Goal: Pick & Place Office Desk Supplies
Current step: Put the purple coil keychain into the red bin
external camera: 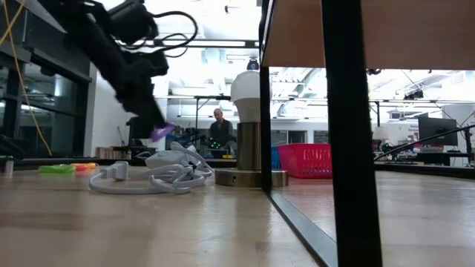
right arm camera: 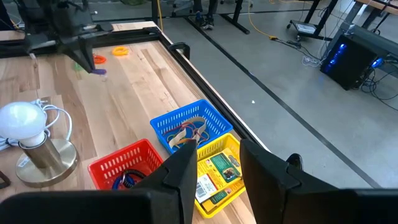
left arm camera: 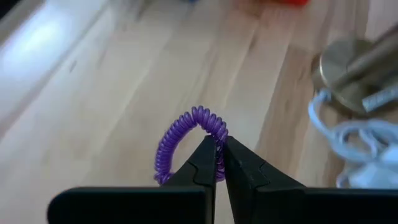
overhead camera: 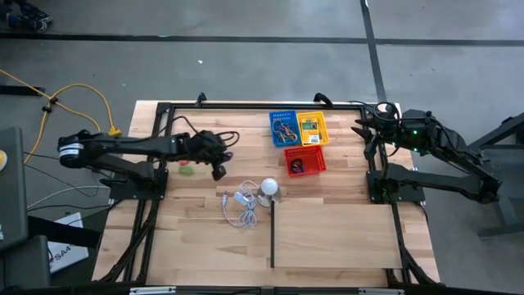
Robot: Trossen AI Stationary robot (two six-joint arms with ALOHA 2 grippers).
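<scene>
Left gripper (left arm camera: 219,152) is off the table, clamped on a purple coil ring (left arm camera: 186,134); about half the loop shows, the rest sits behind the fingers (left arm camera: 202,165). From above, the ring can't be made out under the gripper (overhead camera: 219,170).

Green ring (overhead camera: 187,170) and orange ring (right arm camera: 120,51) lie on the table (overhead camera: 327,238) near the left arm; both small, shapes unclear.

White cord (overhead camera: 239,206) beside the bulb (overhead camera: 269,188), centre.

Blue basket (overhead camera: 283,128) holds rubber bands (right arm camera: 189,132), yellow basket (overhead camera: 312,127) holds packets (right arm camera: 217,169), red basket (overhead camera: 304,160) has a dark coil, partly hidden.

Right gripper (right arm camera: 216,163) waits near the baskets, fingers apart, holding nothing; its tips are in view.
</scene>
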